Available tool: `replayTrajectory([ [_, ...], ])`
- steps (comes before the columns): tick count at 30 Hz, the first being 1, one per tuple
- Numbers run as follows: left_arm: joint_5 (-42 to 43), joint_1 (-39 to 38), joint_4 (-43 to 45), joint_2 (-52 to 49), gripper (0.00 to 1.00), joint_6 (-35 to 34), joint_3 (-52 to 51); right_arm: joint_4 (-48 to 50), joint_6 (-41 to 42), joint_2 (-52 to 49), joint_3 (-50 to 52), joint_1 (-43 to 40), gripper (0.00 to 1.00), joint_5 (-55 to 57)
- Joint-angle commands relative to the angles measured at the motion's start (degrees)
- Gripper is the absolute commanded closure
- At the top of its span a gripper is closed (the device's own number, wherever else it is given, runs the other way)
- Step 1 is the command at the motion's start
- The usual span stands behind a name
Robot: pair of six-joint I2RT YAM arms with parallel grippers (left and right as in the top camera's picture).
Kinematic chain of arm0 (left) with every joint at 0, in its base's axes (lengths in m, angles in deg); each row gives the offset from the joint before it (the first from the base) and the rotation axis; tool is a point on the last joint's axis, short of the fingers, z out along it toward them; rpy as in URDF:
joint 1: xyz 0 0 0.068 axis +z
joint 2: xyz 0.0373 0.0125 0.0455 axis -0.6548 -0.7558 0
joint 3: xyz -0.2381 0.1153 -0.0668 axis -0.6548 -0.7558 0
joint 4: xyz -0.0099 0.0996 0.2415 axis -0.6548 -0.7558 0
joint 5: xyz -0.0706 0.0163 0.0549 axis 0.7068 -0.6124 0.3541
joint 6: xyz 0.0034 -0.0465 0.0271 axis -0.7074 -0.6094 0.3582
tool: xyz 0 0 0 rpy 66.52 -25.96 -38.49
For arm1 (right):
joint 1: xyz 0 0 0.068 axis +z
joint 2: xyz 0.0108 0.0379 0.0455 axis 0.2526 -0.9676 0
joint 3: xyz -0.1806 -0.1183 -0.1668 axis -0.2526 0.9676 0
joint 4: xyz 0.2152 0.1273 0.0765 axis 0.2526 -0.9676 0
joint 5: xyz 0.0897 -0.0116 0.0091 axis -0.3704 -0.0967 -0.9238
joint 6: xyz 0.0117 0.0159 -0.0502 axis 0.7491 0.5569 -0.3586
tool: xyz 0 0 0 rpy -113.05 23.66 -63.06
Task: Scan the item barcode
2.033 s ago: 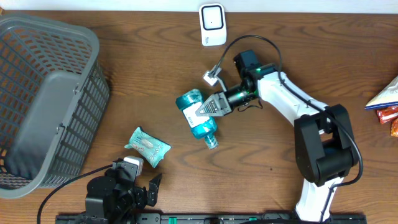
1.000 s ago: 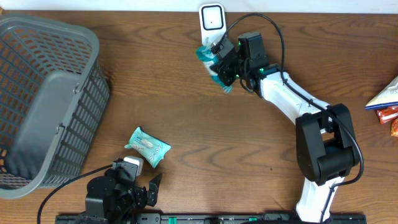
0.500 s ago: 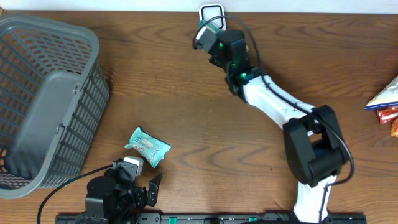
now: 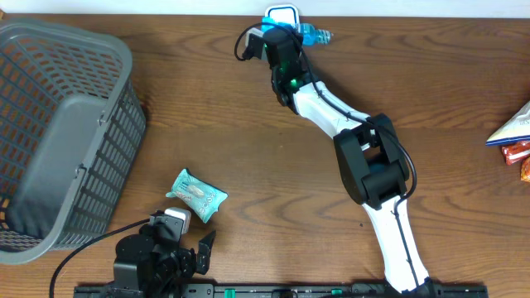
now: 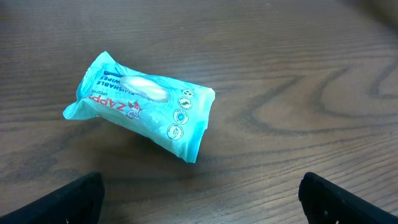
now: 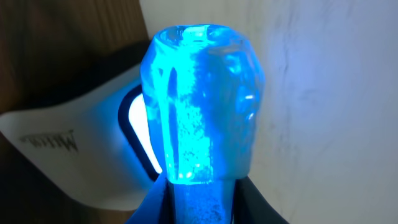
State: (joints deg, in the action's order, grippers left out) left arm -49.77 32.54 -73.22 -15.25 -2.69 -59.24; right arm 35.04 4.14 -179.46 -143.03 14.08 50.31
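Right wrist shows our end effector clamped on the bottle before the scanner. Next, we'd turn its barcode toward it.

Your right arm stretches far forward, gripper clamped on the bottle; your left gripper hangs low, jaws wide.

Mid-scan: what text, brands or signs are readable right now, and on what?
"ZAPP": large red letters on the wipes pack, left wrist view.
Small line above it: possibly "FLUSHABLE WIPES", too small to be sure.
Round icons on that pack: too small to read.
Grey word on the white scanner: upside down, blurred, unreadable.
On the bottle: no text visible.
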Motion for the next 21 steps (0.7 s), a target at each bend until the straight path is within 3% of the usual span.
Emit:
replayTrajectory([
  [1,0.26,-0.02,-0.7,0.26,0.01,-0.09,0.09,1.27,-0.7,1.25,-2.67,0.61,0.99,0.09],
  [15,0.26,-0.02,-0.7,0.26,0.01,-0.09,0.09,4.42,0.26,1.42,-2.67,-0.61,0.99,4.46],
  [18,0.26,-0.02,-0.7,0.26,0.01,-0.09,0.09,1.68,3.26,4.09,-2.64,-0.79,0.99,5.84],
  [21,0.26,-0.04,-0.7,0.26,0.01,-0.09,0.09,-7.08,10.08,9.73,-2.64,-1.53,0.99,5.53],
])
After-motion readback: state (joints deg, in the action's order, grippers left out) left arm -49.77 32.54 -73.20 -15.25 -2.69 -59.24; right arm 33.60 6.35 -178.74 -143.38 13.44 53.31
